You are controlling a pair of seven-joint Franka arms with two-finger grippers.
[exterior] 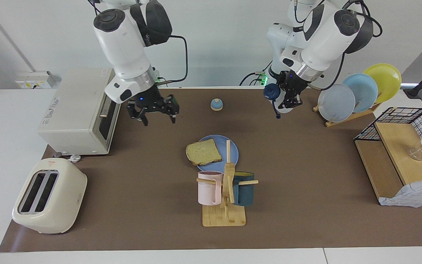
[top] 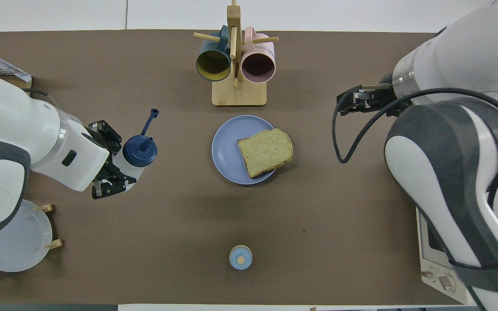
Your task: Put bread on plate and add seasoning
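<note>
The bread [exterior: 203, 152] [top: 265, 151] lies on the blue plate [exterior: 232, 146] [top: 227, 151] mid-table, one edge overhanging the rim toward the right arm's end. My left gripper [exterior: 288, 101] [top: 119, 162] is up in the air beside the plate rack, shut on the seasoning bottle's whitish body [exterior: 283, 107] [top: 131, 170]. The bottle is tilted. Its navy cap [exterior: 270, 91] [top: 140, 151] shows, with a small lid dangling from it on a strap [exterior: 277, 112] [top: 149, 121]. My right gripper [exterior: 159, 119] [top: 343, 103] hangs open and empty in front of the oven.
A white oven [exterior: 81, 110] and a toaster [exterior: 50, 194] stand at the right arm's end. A wooden mug rack [exterior: 225, 190] with two mugs stands just beside the plate, farther from the robots. A small bell [exterior: 216, 104] sits near the robots. A plate rack [exterior: 357, 95] and a wire shelf [exterior: 401, 146] stand at the left arm's end.
</note>
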